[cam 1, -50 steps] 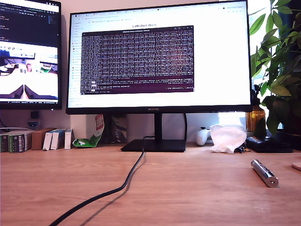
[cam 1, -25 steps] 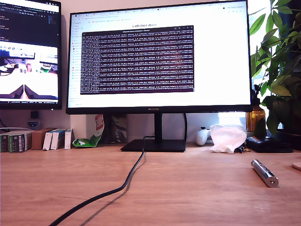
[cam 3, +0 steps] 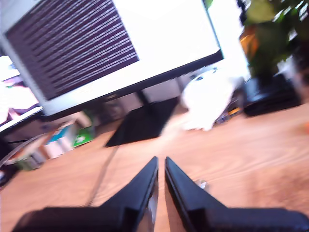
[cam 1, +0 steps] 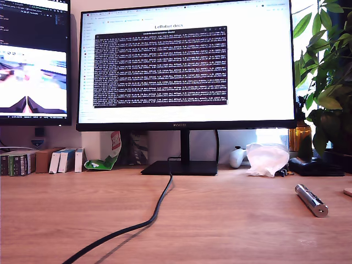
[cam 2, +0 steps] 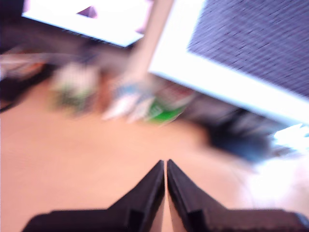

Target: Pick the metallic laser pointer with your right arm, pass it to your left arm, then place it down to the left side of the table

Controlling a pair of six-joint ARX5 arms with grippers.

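The metallic laser pointer [cam 1: 311,200], a short shiny silver cylinder, lies flat on the light-brown table [cam 1: 231,231] near the exterior view's right edge. Neither arm shows in the exterior view. My first gripper [cam 2: 165,163] appears in the blurred first wrist view with its black pointed fingers together, above bare wood and holding nothing. My second gripper [cam 3: 161,159] is also shut and empty above the table [cam 3: 251,154], facing the monitor's foot [cam 3: 140,125]. Only the second wrist view shows parts of the pointer, behind the fingers.
A black cable [cam 1: 157,212] runs from the big monitor [cam 1: 187,66] toward the front edge. A white plastic bag [cam 1: 267,159], a dark case [cam 1: 316,166] and a plant [cam 1: 327,71] stand at the exterior view's back right. Small boxes [cam 1: 33,161] line its back left.
The exterior picture has shifted slightly, and the image on the monitor at its left has changed. The pointer rests in the same place on the table.
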